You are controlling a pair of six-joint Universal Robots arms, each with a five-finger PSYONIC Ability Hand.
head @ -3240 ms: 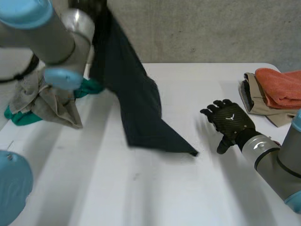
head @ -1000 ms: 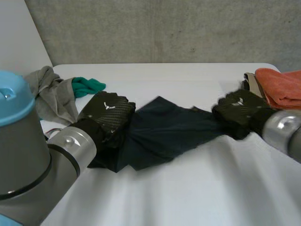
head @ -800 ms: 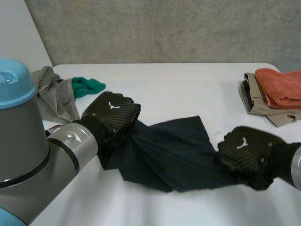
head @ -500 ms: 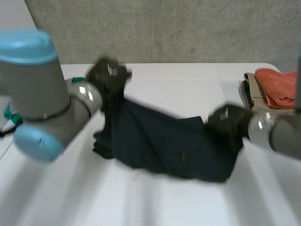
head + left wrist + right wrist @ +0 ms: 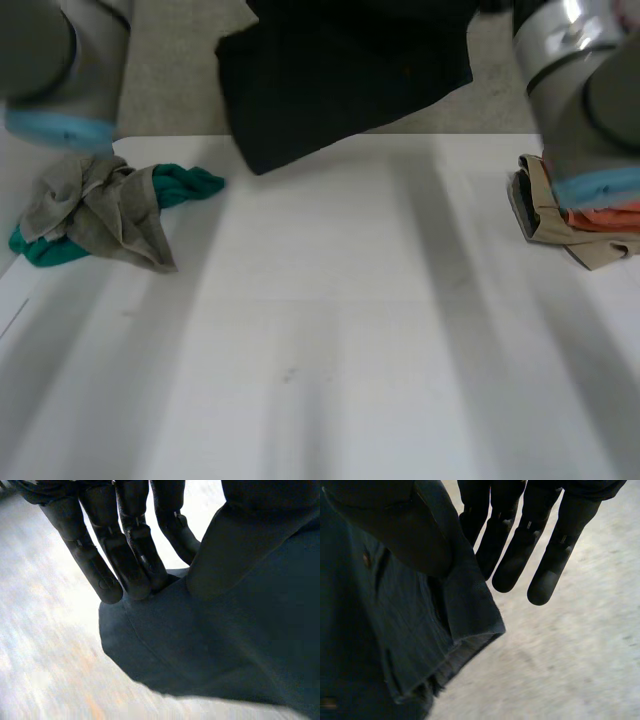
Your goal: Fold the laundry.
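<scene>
From the remote station I noted the left robot hand (image 5: 125, 555) clamped on the dark navy cloth (image 5: 225, 645). In its wrist view, its straight fingers (image 5: 95, 565) met a rounded edge of the fabric, and the thumb bore down on the same fold from the opposite side. The right robot hand (image 5: 520, 545) was likewise closed on the dark navy cloth (image 5: 370, 630). Its thumb pressed a hemmed corner with loose frayed threads, while the fingers (image 5: 545, 575) stood straight just beyond that hem. In the head view the dark navy cloth (image 5: 340, 70) hung in the air between the two arms, well above the surface (image 5: 330, 330) and touching none of it. Its lower edge slanted down toward the left arm (image 5: 50, 60), with the lowest corner on that side. The right arm (image 5: 580, 70) stood high at the opposite side. On the surface near the left arm lay a crumpled grey-beige garment (image 5: 100, 215) resting over a teal garment (image 5: 185, 185), the two touching in one loose heap. At the far right edge sat a folded beige item (image 5: 545, 225) with a folded orange item (image 5: 600, 218) on top, partly behind the right arm. A grey concrete wall (image 5: 170, 80) ran behind the surface.
</scene>
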